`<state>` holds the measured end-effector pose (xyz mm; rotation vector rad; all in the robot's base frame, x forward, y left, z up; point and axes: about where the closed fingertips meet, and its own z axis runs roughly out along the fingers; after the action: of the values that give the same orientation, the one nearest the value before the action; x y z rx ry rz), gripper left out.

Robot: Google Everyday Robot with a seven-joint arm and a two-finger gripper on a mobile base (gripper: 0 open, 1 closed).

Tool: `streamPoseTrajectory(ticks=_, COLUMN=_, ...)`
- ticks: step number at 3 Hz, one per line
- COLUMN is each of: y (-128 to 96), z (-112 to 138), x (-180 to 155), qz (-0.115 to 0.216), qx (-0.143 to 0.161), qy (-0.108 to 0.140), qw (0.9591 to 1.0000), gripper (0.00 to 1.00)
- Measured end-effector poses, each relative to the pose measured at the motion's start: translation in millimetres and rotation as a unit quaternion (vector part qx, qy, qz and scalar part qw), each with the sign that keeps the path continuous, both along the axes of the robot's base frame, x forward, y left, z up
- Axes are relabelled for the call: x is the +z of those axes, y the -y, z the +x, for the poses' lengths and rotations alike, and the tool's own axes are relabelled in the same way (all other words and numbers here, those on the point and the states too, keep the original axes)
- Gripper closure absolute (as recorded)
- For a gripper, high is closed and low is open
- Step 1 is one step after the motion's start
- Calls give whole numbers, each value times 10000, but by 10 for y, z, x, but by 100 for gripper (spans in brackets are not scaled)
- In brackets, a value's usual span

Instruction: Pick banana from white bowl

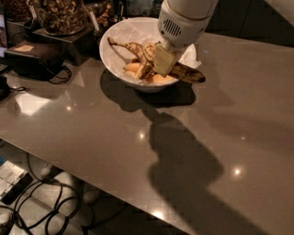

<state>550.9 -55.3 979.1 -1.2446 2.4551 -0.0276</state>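
The robot's hand is over the white bowl near the back of the grey bench, pressed against the brown-spotted banana bunch on crinkled paper. Whether it has hold of the fruit cannot be told. One dark banana end overhangs the bowl's rim. A jar of nuts stands nearby.

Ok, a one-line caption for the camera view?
The pincer is over the white bowl at the banana, on a grey table.
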Motion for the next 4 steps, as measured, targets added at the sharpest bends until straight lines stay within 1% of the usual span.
streamPoseTrajectory(ticks=1, y=-69, z=-359, x=55, qz=46, qx=341, qy=-17, qw=9994, gripper=100)
streamPoseTrajectory(ticks=2, y=-74, z=-377, x=60, qz=49, qx=355, qy=-13, qw=9994, gripper=100)
streamPoseTrajectory(ticks=3, y=-137, z=-423, x=73, qz=122, qx=517, qy=-12, qw=9986, gripper=100)
streamPoseTrajectory(ticks=4, y=-300, z=-827, x=-13, qz=243, qx=1000, qy=-158, qw=9946, gripper=100)
